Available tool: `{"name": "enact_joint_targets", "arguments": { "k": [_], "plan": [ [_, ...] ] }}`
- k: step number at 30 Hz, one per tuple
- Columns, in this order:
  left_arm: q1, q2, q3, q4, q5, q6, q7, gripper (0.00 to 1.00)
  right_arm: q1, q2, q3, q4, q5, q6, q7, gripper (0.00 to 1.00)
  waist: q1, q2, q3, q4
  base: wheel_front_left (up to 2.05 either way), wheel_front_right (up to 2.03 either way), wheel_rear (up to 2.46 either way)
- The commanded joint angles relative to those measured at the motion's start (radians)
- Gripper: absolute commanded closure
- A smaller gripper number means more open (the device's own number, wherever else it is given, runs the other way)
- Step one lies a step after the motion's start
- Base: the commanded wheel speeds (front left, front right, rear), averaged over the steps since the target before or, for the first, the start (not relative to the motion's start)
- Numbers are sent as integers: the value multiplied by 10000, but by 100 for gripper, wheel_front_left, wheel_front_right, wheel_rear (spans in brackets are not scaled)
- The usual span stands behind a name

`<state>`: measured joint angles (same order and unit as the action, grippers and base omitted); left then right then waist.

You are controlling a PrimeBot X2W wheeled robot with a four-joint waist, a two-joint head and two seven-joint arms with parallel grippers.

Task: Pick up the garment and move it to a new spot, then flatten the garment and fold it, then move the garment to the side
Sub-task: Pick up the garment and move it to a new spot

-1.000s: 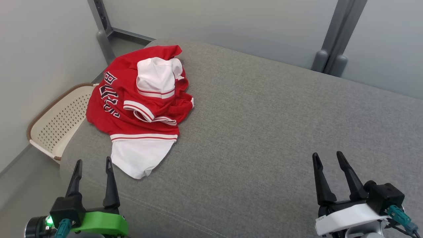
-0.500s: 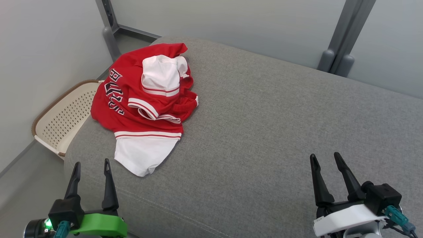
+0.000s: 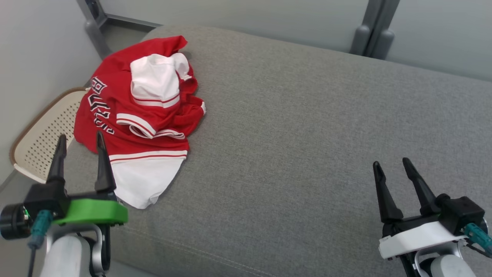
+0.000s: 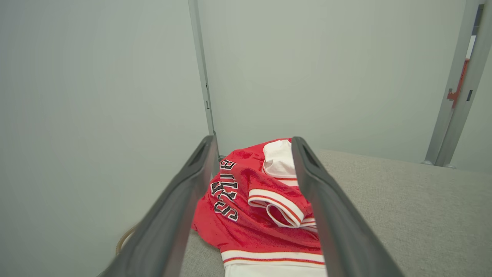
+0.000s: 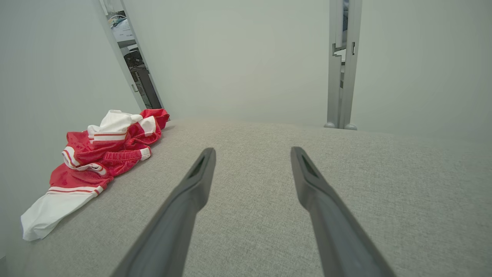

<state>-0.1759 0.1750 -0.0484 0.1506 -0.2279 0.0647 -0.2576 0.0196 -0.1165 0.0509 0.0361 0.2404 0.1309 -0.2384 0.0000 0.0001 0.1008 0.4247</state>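
The garment point(image 3: 134, 115) is a crumpled red and white jersey with dark lettering, heaped at the far left of the grey cushion point(image 3: 307, 134). My left gripper point(image 3: 80, 137) stands open at the lower left, its fingertips over the garment's near left edge, nothing between them. In the left wrist view the garment point(image 4: 257, 207) lies ahead between the fingers point(image 4: 326, 207). My right gripper point(image 3: 392, 163) is open at the lower right, well away from the cloth. From the right wrist the garment point(image 5: 96, 161) lies far off to the left.
A cream perforated basket point(image 3: 38, 130) with a brown rim sits on the floor left of the cushion, against the pale wall. Grey metal posts point(image 3: 371, 27) stand behind the cushion. The cushion's middle and right are bare fabric.
The left gripper has risen and moved forward to the garment's near left edge. The head camera has shifted, so the whole scene sits further left and higher. Both grippers stay open.
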Motion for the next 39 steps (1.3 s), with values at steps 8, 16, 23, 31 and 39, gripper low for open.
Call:
{"name": "enact_joint_targets", "arguments": {
  "k": [8, 16, 23, 31, 39],
  "plan": [
    [-2358, 465, 468, 736, -438, -170, 34, 0, -585, -603, -276, -588, 92, -3, 177, 0, 0, -1, 1962, -1856, 0, 0, 0],
    [-4421, 962, 898, 1671, -819, -295, 281, 0, -944, -1153, -699, -1035, 168, -3, 244, 0, 0, -1, 3111, -2632, 0, 0, 0],
    [-5574, 1473, 990, 2873, -982, -386, 856, 0, -1096, -1411, -1018, -1309, 230, -3, 284, 0, 0, -1, 3856, -3002, 0, 0, 0],
    [-6218, 1782, 1122, 4580, -1254, -357, 1722, 0, -1143, -1536, -1124, -1444, 235, -3, 298, 0, 0, -1, 4211, -3106, 0, 0, 0],
    [-6389, 1818, 1052, 6028, -1350, -25, 2613, 0, -1181, -1561, -1170, -1437, 253, -3, 314, 0, 0, -1, 4260, -3093, 0, 0, 0]
  ]
}}
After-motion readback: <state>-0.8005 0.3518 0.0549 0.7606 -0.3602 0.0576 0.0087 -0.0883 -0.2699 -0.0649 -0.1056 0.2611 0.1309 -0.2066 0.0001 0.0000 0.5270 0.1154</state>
